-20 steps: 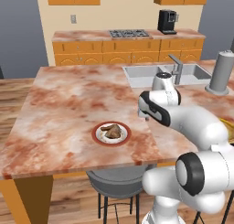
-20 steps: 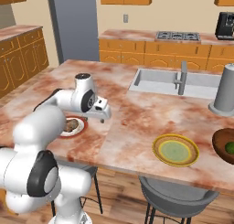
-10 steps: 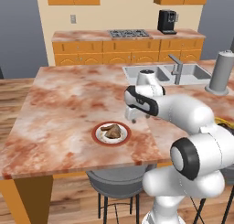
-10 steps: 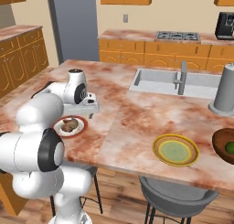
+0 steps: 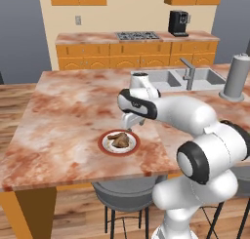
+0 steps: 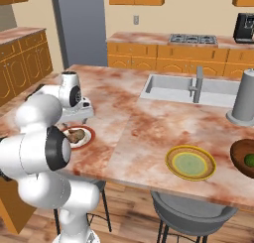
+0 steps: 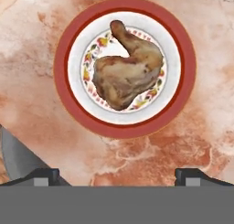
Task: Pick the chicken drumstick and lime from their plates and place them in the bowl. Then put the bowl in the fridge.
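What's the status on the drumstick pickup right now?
Gripper open, hovering above the red-rimmed white plate. Brown cooked chicken drumstick on it, untouched. Small dark-green lime sits in the dark brown bowl. Nothing in the way.

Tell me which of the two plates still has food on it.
The red-rimmed white plate, under the open gripper, holds the chicken drumstick. The yellow-rimmed plate with the pale green centre is bare.
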You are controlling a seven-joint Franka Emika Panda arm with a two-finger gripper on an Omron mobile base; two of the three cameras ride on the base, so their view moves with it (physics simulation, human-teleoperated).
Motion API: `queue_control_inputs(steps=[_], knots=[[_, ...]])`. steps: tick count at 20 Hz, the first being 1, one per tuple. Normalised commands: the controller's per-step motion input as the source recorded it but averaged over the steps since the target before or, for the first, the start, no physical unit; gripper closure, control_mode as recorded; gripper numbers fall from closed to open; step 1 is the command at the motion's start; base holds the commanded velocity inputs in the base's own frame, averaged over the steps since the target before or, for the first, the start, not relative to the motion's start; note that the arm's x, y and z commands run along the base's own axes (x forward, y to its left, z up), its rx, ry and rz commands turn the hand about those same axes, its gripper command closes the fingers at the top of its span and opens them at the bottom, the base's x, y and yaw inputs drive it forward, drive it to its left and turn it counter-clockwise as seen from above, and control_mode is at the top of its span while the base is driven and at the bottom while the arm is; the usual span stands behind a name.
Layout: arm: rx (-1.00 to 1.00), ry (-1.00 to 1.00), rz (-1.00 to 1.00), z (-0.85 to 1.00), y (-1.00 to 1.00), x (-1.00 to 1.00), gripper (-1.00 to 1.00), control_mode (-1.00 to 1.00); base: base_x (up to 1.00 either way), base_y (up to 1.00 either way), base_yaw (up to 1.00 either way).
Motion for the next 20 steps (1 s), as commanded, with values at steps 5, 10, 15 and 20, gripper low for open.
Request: queue_control_inputs(steps=[5,10,15,20], knots=[[0.00,-0.03,0.14,-0.19,0.56,0.07,-1.00,-1.00,0.00,0.00,0.00],[0.00,-0.01,0.19,-0.15,0.51,0.16,-1.00,-1.00,0.00,0.00,0.00],[-0.01,0.00,0.19,-0.18,0.28,0.30,-1.00,-1.00,0.00,0.00,0.00],[0.00,-0.01,0.14,-0.21,0.11,0.27,-1.00,-1.00,0.00,0.00,0.00]])
